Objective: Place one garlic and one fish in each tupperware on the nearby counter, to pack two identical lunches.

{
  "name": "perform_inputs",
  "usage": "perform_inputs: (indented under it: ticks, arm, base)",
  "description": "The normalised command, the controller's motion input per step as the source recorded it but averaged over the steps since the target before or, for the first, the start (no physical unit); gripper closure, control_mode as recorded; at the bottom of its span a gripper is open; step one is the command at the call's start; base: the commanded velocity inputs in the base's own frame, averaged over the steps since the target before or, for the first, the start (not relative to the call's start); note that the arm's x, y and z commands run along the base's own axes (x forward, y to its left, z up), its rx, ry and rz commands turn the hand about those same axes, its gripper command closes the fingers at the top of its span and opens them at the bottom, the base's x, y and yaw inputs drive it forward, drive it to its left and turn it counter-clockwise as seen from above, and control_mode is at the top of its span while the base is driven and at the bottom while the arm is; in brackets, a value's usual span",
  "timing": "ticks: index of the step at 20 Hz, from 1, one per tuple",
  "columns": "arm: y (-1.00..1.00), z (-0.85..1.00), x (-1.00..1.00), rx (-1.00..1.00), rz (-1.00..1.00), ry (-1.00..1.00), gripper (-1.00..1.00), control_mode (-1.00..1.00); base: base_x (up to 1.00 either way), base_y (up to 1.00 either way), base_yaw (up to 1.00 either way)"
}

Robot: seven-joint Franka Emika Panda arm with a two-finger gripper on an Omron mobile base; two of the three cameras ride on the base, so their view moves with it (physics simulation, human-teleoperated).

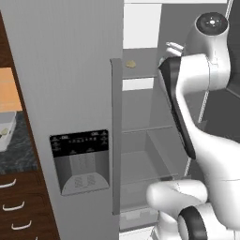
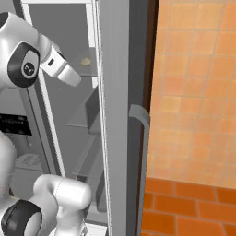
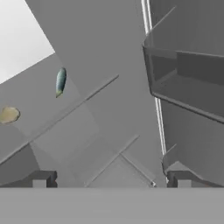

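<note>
Hand (image 3: 109, 179) wide, empty. Fish (image 3: 60, 81) and garlic (image 3: 8, 115) on fridge shelf (image 3: 65, 131); packing apparently not begun.

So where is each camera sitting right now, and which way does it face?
Left base view: behind the arm to its left, facing the open grey fridge; a small tan garlic lies on an upper shelf; the white arm fills the right side.
Right base view: behind the arm to its right, looking past the fridge door edge at the same garlic; arm at left.
Hand view: inside the fridge, facing the shelves, garlic and a slim grey-green fish; open gripper at the bottom.
All three share the garlic.
</note>
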Motion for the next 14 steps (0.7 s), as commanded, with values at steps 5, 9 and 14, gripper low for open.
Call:
perform_inputs:
  ticks: [5,9,14]
  arm:
    - [-0.31,0.01,1.0,0.0,0.0,0.05,-1.0,-1.0]
    - [-0.06,-0.13,1.0,-0.07,0.0,0.14,-1.0,-1.0]
    - [-0.07,-0.18,1.0,-0.04,0.05,0.15,-1.0,-1.0]
  base:
    - [0.0,0.0,0.0]
    - [0.0,0.0,0.0]
    - [0.0,0.0,0.0]
